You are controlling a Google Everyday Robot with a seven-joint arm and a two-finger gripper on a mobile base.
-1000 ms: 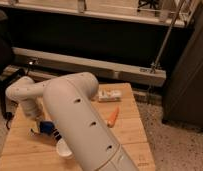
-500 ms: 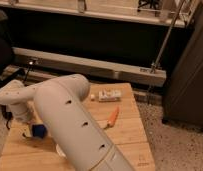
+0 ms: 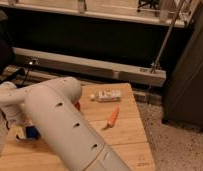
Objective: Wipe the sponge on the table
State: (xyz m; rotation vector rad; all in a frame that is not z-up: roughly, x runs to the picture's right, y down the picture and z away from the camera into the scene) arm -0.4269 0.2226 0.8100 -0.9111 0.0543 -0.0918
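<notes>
The light wooden table (image 3: 126,141) fills the lower middle of the camera view. My big white arm crosses it from the bottom centre, bends at the elbow and reaches down at the far left. The gripper (image 3: 22,131) hangs low over the table's left side, mostly hidden behind the wrist. The bright-blue sponge (image 3: 31,132) shows as a small patch right beside it, on or just above the tabletop. Whether the gripper touches the sponge I cannot make out.
An orange carrot-like piece (image 3: 112,116) lies mid-table, and a white packet (image 3: 108,95) lies near the far edge. A small orange bit (image 3: 18,136) sits by the gripper. A dark cabinet (image 3: 187,75) stands to the right, and a metal rail (image 3: 95,67) runs behind the table.
The arm has swung left across the table, carrying the gripper and the blue patch toward the left edge. The white cup seen near the front a second ago is now covered by the arm.
</notes>
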